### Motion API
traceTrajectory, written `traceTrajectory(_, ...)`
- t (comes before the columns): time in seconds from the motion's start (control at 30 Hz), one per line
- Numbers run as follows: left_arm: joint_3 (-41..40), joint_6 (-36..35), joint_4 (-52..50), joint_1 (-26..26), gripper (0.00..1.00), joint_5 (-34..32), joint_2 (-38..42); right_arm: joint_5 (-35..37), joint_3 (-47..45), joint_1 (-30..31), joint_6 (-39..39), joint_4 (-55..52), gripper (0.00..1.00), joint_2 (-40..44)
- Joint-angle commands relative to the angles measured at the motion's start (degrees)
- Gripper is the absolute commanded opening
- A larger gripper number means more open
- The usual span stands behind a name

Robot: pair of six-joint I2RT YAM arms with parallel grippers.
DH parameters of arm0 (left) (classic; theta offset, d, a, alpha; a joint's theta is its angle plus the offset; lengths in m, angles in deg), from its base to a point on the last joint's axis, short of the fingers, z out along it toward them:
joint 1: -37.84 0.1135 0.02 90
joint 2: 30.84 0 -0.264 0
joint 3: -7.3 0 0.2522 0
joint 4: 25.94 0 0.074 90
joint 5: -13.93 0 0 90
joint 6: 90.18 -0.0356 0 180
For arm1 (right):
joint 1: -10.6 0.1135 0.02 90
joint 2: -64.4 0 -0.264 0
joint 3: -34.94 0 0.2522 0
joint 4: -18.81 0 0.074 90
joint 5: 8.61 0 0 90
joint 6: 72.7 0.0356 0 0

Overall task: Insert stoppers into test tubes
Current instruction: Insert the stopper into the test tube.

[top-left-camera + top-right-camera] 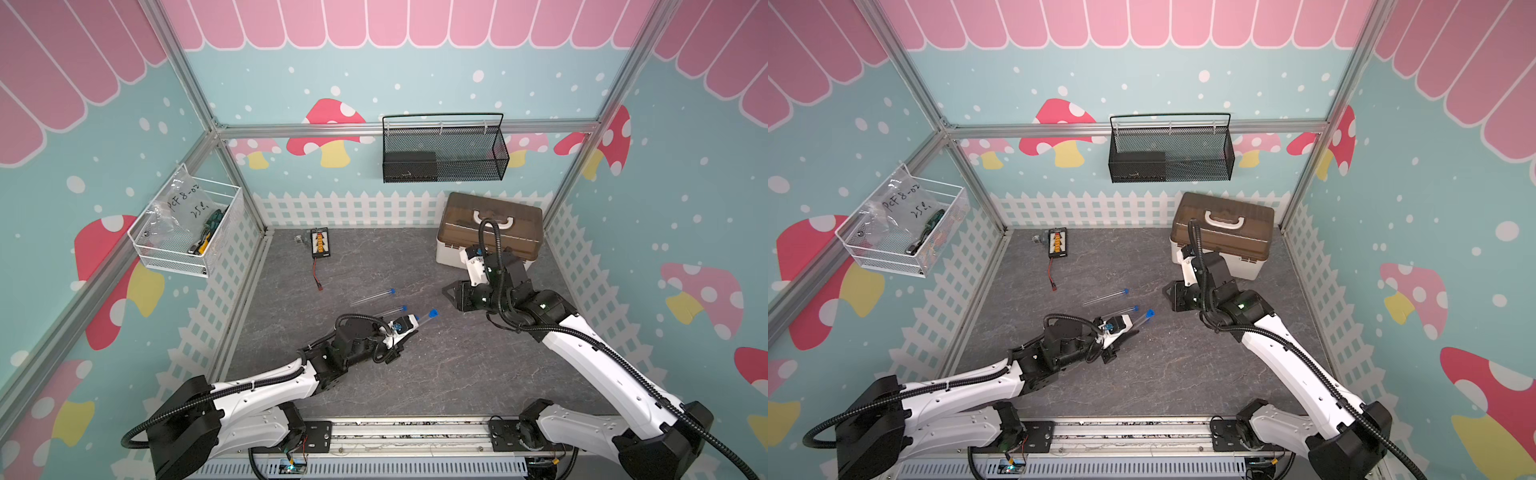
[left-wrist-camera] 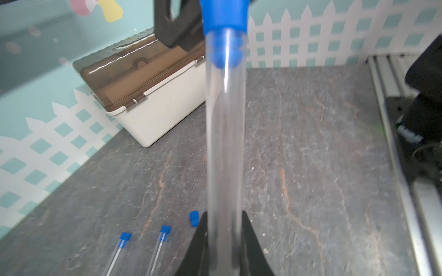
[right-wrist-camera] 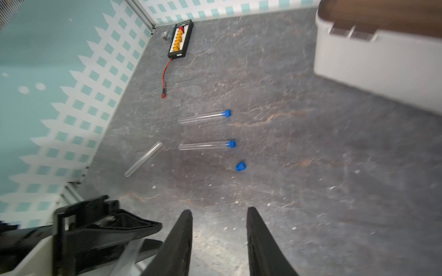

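Note:
My left gripper [image 2: 224, 212] is shut on a clear test tube [image 2: 224, 133] with a blue stopper [image 2: 224, 16] seated in its far end. In a top view that stopper [image 1: 433, 313] points toward my right gripper [image 1: 448, 291], which hangs just beyond it, apart from it. In its wrist view the right gripper [image 3: 219, 209] is open and holds nothing. On the grey floor lie two stoppered tubes [image 3: 203, 117] [image 3: 205, 145], one bare tube [image 3: 143, 159] and a loose stopper [image 3: 240, 166]. In both top views the left arm hides the bare tube.
A white box with a brown lid [image 1: 490, 232] stands at the back right, close behind my right wrist. A black charger board with a red lead [image 1: 320, 243] lies at the back left. A black mesh basket [image 1: 444, 149] and a white wire basket [image 1: 187, 232] hang on the walls.

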Motion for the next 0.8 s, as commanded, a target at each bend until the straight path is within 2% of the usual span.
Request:
traceTrajectory(0.0,-1.5,12.1,8.8,0.6,0.00,3.2,-1.3,-8.8,-0.9,-0.1,12.1,1.9,0.41,0.6)
traceTrajectory(0.13,-1.8,15.5,13.3,1.4,0.00,5.1,-3.3,-13.6,-0.9,-0.2,16.1,5.4,0.43,1.7)
traceTrajectory(0.3,-2.2,19.1,18.6,1.9,0.00,6.3,-5.5,-16.2,-1.3,-0.4,19.5,8.6,0.45,3.6)
traceTrajectory(0.63,-2.1,21.3,22.9,2.3,0.00,7.6,-7.1,-18.8,-2.6,-0.6,23.2,13.2,0.45,4.6)
traceTrajectory(0.77,-2.3,21.2,23.5,2.4,0.00,7.9,-7.0,-19.8,-3.0,-0.7,24.4,15.1,0.41,3.9)
